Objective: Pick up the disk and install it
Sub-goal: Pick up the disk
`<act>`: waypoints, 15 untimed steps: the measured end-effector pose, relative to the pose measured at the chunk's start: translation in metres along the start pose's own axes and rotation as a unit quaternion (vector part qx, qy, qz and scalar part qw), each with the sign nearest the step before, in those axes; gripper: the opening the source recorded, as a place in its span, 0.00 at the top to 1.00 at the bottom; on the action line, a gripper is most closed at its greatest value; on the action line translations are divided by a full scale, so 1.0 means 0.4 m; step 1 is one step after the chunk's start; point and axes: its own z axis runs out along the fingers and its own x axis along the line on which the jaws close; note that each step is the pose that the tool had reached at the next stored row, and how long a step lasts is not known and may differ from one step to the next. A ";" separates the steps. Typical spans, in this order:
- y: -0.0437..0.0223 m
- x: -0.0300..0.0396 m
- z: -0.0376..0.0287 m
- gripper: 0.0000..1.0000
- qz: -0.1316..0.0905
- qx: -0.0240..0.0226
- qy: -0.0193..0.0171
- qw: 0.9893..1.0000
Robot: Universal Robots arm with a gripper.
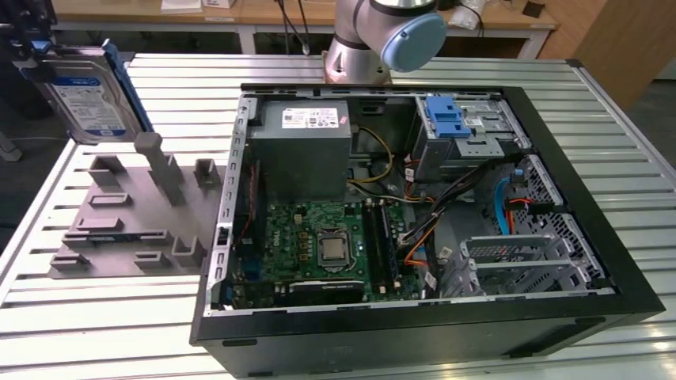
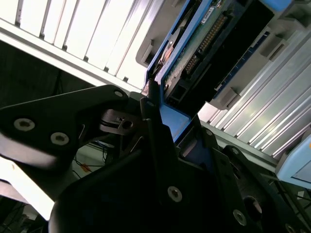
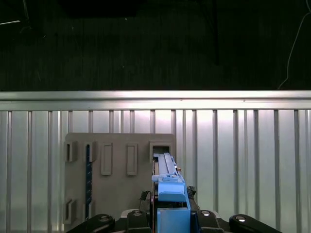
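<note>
The disk [image 1: 93,99] I hold, silver drive with white-and-blue label, blue rails around it, standing on edge, tilted, aloft at the exterior view's far left

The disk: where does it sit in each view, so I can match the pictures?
Exterior view: the disk hangs at the exterior view's left, above the grey holder.
First wrist view: the disk edge-on in the claw, over the grey holder.
Second wrist view: the disk edge-on, connectors showing.
Shared landmark: the ribbed metal table.

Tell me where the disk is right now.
The disk is clamped in the claw at the exterior view's upper left, above the grey fixture block and outside the open computer case.
</note>
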 end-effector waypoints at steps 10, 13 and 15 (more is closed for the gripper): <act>0.000 0.000 -0.012 0.64 0.000 0.000 0.000 1.000; 0.000 0.000 -0.017 0.64 0.000 0.000 0.000 1.000; 0.000 0.000 -0.020 0.64 0.000 0.000 0.000 1.000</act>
